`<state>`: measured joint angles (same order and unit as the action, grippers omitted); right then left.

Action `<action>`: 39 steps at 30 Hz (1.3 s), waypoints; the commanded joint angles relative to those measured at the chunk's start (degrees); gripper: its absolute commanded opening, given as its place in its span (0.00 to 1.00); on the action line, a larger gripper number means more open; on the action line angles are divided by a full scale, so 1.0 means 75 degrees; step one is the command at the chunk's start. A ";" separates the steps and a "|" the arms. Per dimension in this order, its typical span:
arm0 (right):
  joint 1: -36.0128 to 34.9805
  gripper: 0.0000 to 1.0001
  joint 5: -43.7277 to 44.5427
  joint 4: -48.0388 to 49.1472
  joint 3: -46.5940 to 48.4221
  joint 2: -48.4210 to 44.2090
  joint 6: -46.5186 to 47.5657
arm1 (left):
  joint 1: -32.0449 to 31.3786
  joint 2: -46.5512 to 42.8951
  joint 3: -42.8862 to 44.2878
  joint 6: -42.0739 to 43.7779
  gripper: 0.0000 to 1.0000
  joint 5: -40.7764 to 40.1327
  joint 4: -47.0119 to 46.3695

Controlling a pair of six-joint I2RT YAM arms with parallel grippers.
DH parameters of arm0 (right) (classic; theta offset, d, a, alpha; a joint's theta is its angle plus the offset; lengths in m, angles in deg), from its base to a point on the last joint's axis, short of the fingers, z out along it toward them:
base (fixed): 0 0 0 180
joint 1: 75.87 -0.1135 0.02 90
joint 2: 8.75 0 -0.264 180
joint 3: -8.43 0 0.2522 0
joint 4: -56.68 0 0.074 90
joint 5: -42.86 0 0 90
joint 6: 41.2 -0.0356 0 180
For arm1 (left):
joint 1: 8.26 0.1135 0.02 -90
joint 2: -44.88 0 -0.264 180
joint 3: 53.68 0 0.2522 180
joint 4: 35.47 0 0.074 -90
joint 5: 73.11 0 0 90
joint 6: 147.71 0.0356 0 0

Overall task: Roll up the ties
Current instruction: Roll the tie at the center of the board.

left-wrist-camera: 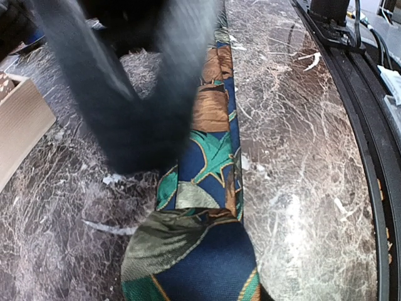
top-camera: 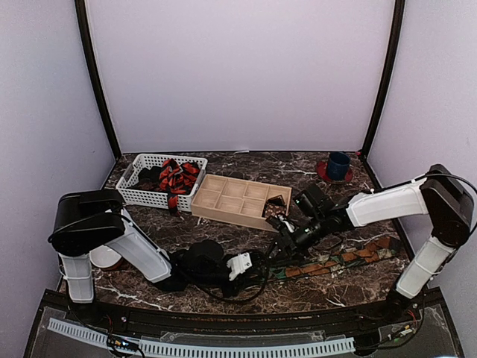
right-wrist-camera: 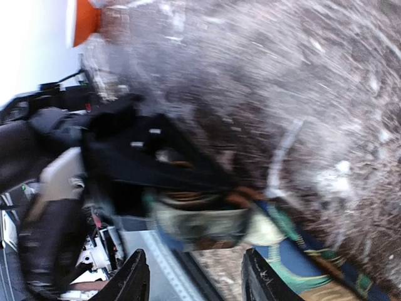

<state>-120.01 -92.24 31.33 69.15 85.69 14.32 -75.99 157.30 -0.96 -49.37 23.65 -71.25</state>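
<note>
L gripper (left-wrist-camera: 139,149): blurred over tie (left-wrist-camera: 213,157), can't tell if clamped. R gripper (right-wrist-camera: 197,279): jaws apart, nothing held. Tie flat on table (left-wrist-camera: 301,157), near end folded over. Prob soft, light, slick, springs open; I'd pinch fold across full width.

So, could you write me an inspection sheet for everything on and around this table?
Surface: dark marbled table, no spills seen.
Job's things: patterned tie laid out long at the near right, one end folded over; striped and dark ties heaped in the white basket; what looks like a rolled tie in an end compartment of the wooden tray.
Clutter: blue cup on a red saucer, back right.
Grippers: left gripper blurred over the patterned tie, grip unclear; right gripper open, holding nothing.
Cables: black cables looped on the table beside the patterned tie.
Surroundings: plain white walls.
</note>
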 commanded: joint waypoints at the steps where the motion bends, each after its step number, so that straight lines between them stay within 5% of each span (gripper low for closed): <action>1: -0.0146 0.52 -0.0387 0.0513 0.0026 -0.0198 -0.0701 | -0.0110 0.0029 0.0034 0.0499 0.32 -0.0128 0.1254; 10: -0.0578 0.44 -0.0111 0.0284 0.0489 0.0783 -0.0661 | -0.0128 0.0128 0.0105 0.0471 0.32 -0.0192 0.1326; 18: -0.0515 0.00 0.0371 -0.0219 0.0468 0.0816 -0.0420 | -0.0134 0.0052 0.0052 0.0438 0.35 -0.0258 0.1312; 27: -0.0234 0.00 0.0756 -0.0476 -0.0067 0.0499 -0.0098 | -0.0123 -0.0426 0.0205 0.0147 0.70 -0.0129 0.1278; 39: -0.0102 0.00 0.1866 -0.0776 -0.0620 0.0699 0.0405 | -0.0134 0.0094 0.0431 -0.1179 0.75 0.0379 0.0240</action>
<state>-121.52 -85.70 29.99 67.29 89.86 15.68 -76.69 156.06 0.96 -54.18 25.56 -66.33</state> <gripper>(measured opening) 0.009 0.752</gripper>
